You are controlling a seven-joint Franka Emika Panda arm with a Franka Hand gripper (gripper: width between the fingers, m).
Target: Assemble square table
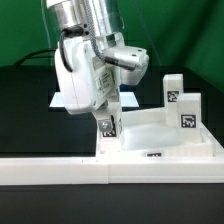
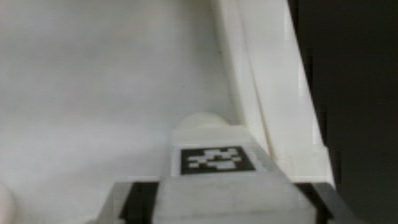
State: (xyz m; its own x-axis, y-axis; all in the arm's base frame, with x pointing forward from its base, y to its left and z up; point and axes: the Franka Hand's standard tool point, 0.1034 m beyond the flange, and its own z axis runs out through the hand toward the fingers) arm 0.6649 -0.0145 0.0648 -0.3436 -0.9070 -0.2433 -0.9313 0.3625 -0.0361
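The square table's white top [image 1: 150,138] lies flat at the exterior view's right, its raised rim [image 2: 260,90] running beside the gripper. My gripper [image 1: 108,118] is shut on a short white leg [image 1: 108,127] with a black-and-white tag [image 2: 214,160], held upright at the top's near left corner. In the wrist view the dark fingers [image 2: 134,203] clamp the leg [image 2: 217,190] from both sides, and its far end meets the slab [image 2: 107,90] close to the rim. Two more tagged legs [image 1: 173,88] [image 1: 188,108] stand upright on the top's far right side.
A long white barrier wall [image 1: 55,170] runs along the front, with the tabletop pushed against it. The marker board [image 1: 58,100] lies behind the arm on the black table [image 1: 25,110]. A green backdrop [image 1: 190,35] closes off the back.
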